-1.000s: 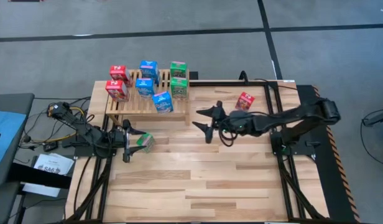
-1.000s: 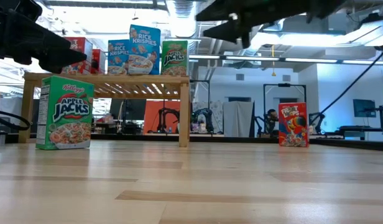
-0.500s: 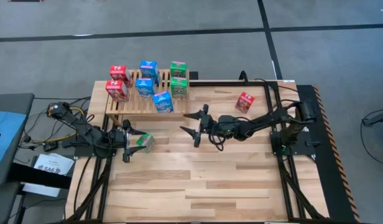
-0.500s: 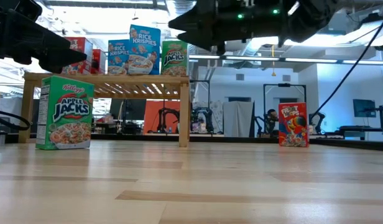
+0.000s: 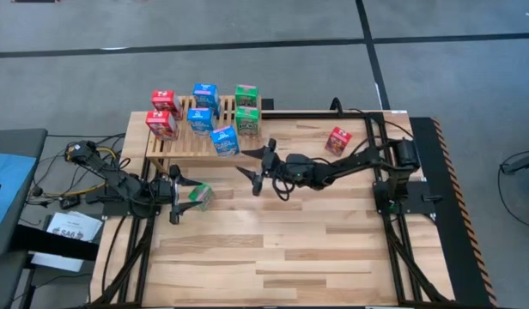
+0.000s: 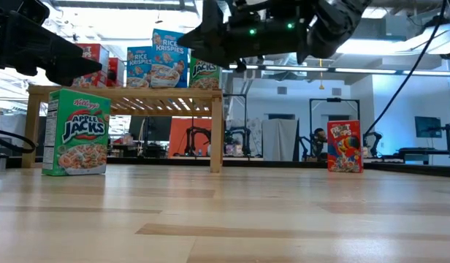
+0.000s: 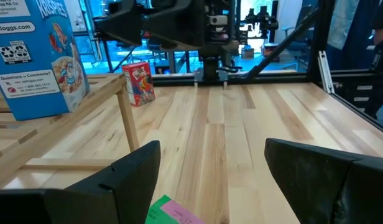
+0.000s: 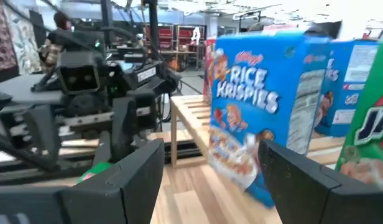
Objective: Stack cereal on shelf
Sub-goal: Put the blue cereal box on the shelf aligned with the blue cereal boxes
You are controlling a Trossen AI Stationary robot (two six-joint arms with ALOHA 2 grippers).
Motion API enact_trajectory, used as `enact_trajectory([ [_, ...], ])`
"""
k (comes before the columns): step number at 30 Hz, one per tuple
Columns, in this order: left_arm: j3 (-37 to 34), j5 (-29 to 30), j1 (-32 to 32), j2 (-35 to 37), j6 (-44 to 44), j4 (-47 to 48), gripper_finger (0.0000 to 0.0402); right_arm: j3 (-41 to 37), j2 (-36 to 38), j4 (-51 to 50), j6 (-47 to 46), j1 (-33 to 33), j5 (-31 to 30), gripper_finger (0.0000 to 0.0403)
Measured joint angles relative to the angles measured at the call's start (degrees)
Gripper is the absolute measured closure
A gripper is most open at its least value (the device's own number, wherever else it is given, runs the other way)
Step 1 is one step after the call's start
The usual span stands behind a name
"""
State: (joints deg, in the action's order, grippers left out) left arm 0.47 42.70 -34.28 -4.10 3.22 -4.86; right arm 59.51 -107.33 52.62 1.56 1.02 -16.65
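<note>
Cereal count in the high view: seven boxes on the shelf [image 5: 196, 137], two on the table [image 5: 273, 249]. Shelf sits at the table's 10–11 o'clock corner. On it: two red boxes [image 5: 162, 114] at the 9 o'clock end, blue boxes [image 5: 203, 105] mid-rack, two green boxes [image 5: 246, 108] at the 3 o'clock end, plus one blue Rice Krispies box [image 5: 223, 141] at the 6 o'clock edge of the slats, tilted. Off the shelf: green Apple Jacks box [image 5: 199, 196] standing upright on the table at 9 o'clock, just 6 o'clock of the shelf; low view shows it upright on the planks [image 6: 77, 132]. Red Froot Loops box [image 5: 338, 140] stands alone at 1 o'clock, well apart from the rack. Left gripper [image 5: 173, 196] hangs at box-top height at 9 o'clock, jaws wide, straddling or just beside the Apple Jacks box; can't tell if the pads touch it, left wrist view only shows a green box corner [image 7: 170, 210] between the open fingers [image 7: 126, 177]. Right gripper [image 5: 254, 167] is extended toward 10 o'clock, in the air just beside the shelf's 3 o'clock end, jaws wide and empty, pointed at the tilted Rice Krispies box, which fills its wrist view [image 8: 257, 102].
</note>
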Motion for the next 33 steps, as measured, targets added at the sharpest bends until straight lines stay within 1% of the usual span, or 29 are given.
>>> enact_trajectory([
  [7,0.0,0.0,0.0,0.0,0.0,0.0,0.0121,0.5,0.0,-1.1,-0.1,1.3,-1.2,0.0117],
  [26,0.0,0.0,0.0,0.0,0.0,0.0,0.0121,0.5,0.0,-2.3,-1.8,3.3,-1.5,0.0117],
  [31,0.0,0.0,0.0,0.0,0.0,0.0,0.0121,0.5,0.0,-4.6,-3.4,3.1,-1.5,0.0117],
  [33,0.0,0.0,0.0,0.0,0.0,0.0,0.0121,0.5,0.1,-5.9,-5.5,2.7,-1.5,0.0117],
])
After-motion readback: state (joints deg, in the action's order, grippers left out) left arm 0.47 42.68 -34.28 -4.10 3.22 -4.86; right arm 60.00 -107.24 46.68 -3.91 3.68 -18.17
